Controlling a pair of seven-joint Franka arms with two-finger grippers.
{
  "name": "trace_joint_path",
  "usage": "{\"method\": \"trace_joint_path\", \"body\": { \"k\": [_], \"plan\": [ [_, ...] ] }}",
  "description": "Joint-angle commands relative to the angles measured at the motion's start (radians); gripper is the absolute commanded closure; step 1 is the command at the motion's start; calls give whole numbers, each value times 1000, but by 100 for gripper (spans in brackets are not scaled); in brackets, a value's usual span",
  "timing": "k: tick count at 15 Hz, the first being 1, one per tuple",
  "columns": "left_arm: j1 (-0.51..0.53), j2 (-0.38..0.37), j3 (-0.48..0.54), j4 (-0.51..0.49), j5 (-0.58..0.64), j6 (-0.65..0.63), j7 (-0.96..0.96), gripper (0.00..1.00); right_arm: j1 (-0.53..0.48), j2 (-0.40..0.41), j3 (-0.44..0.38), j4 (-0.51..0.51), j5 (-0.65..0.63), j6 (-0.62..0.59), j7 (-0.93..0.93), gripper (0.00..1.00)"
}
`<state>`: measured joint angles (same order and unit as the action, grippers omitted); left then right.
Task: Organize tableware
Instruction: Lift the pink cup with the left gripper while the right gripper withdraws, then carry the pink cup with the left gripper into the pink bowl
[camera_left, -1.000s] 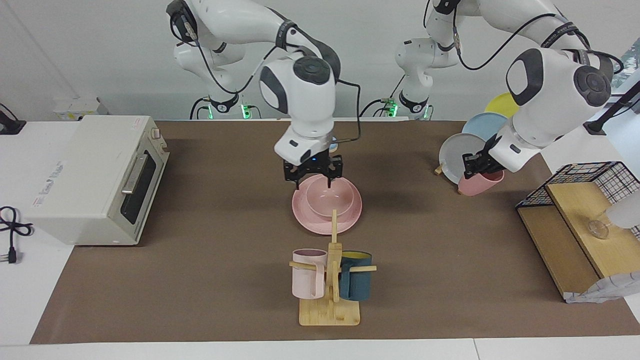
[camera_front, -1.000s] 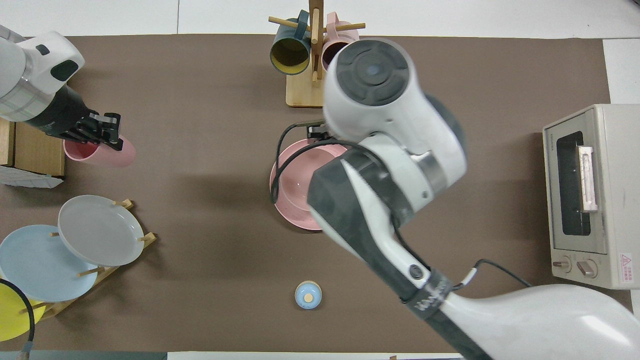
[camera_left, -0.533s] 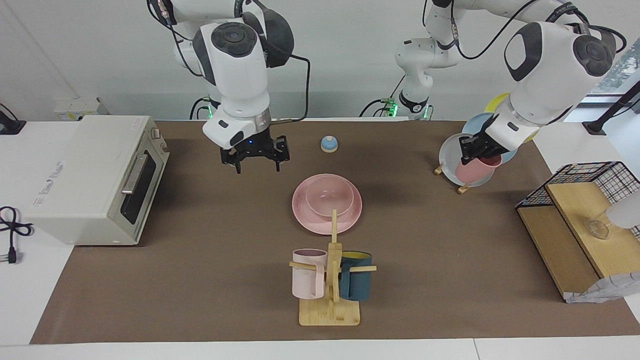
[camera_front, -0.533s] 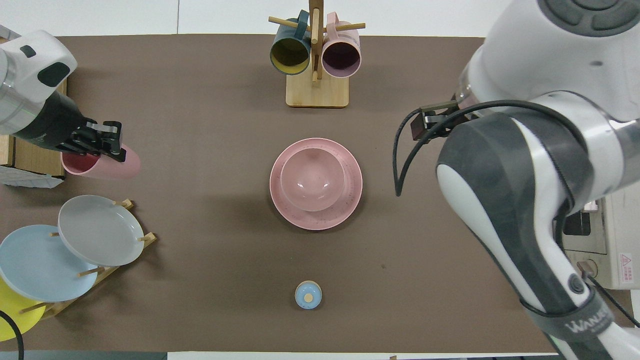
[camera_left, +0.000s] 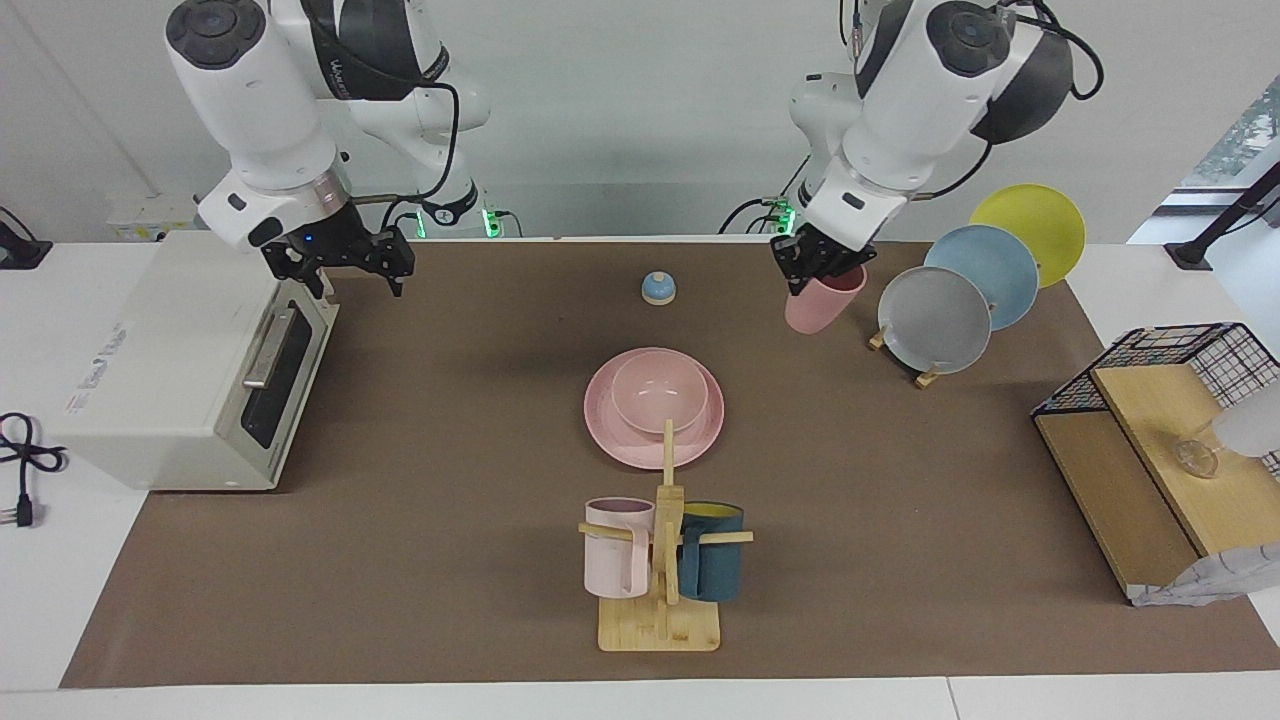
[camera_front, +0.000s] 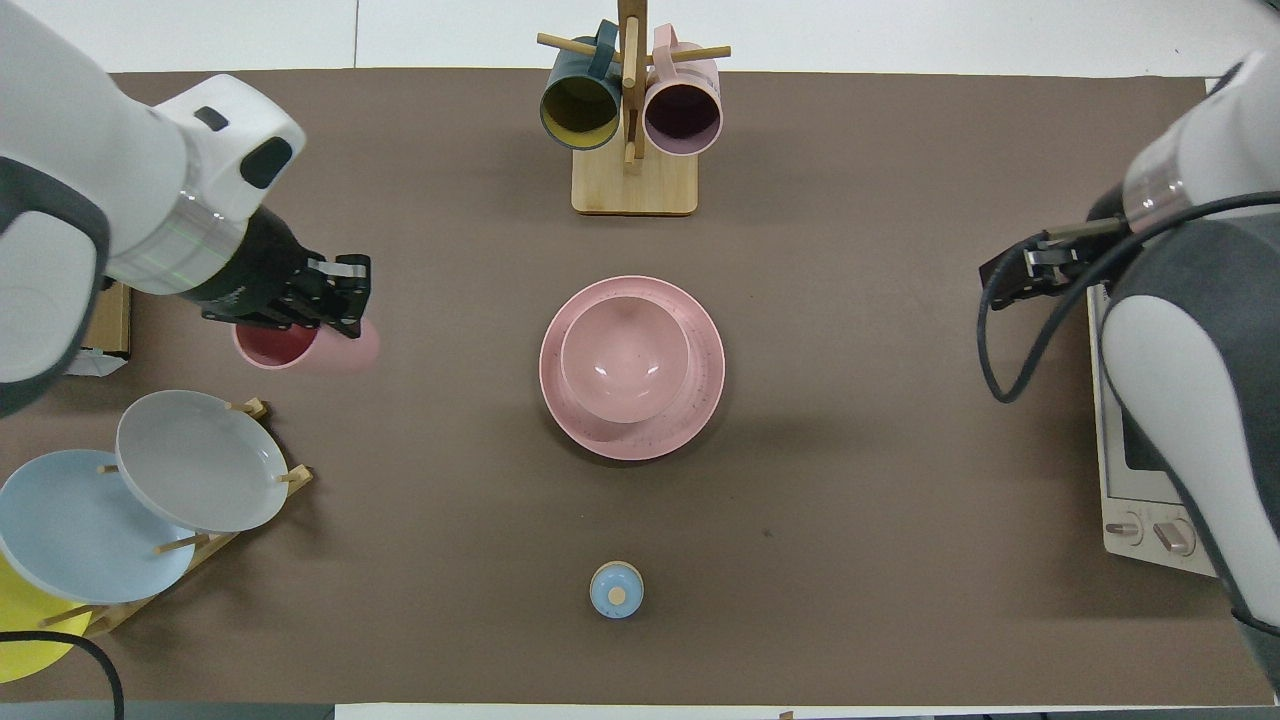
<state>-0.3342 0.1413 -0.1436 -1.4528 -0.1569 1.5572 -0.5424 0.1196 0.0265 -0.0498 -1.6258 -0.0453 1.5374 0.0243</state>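
Left gripper (camera_left: 818, 268) is up in the air over the brown mat (camera_left: 420, 560), toward the left arm's end of the table, clamped on the rim of the pink cup (camera_left: 824, 304). The cup hangs tilted, clear of the mat; in the overhead view its mouth shows, turned toward the left arm's end.

Right gripper (camera_left: 342, 262) hangs over the corner of the toaster oven (camera_left: 180, 360) at the right arm's end. Fingers spread, nothing between them.

Pink plate (camera_left: 610, 440) lies flat mid-mat. Pink bowl (camera_left: 658, 393) sits upright in it, a little off centre away from the robots.

Wooden mug tree (camera_left: 662, 610) stands farther from the robots than the plate. A pale pink mug (camera_left: 615, 548) and a dark teal mug (camera_left: 712, 566) hang on its pegs.

Small blue bell (camera_left: 657, 288) sits nearer to the robots than the plate.

Wooden plate rack (camera_front: 262, 478) at the left arm's end holds a grey plate (camera_left: 933, 320), a blue plate (camera_left: 990, 268) and a yellow plate (camera_left: 1035, 215), each on edge.

Wire basket (camera_left: 1180, 350) with a wooden shelf (camera_left: 1160, 450) stands at the left arm's end, partly on the mat.

Writing: part of a word in light letters on the right arm's dark band, roughly "WAN", seen in the facing view. A red warning label sits beside the oven's knobs and print runs along the oven's top; neither is legible.
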Motion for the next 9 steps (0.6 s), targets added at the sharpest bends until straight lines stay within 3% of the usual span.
{"method": "trace_joint_path", "body": {
  "k": [1, 4, 9],
  "plan": [
    [-125, 7, 15, -35, -1, 97, -164, 100, -8, -28, -36, -54, 21, 47, -81, 0],
    [-241, 84, 15, -44, 57, 208, -310, 100, 2, -36, -71, -75, 21, 58, -96, 0],
    [-299, 205, 16, -51, 106, 322, -438, 100, -9, -36, -77, -77, 21, 56, -93, 0]
  ]
}}
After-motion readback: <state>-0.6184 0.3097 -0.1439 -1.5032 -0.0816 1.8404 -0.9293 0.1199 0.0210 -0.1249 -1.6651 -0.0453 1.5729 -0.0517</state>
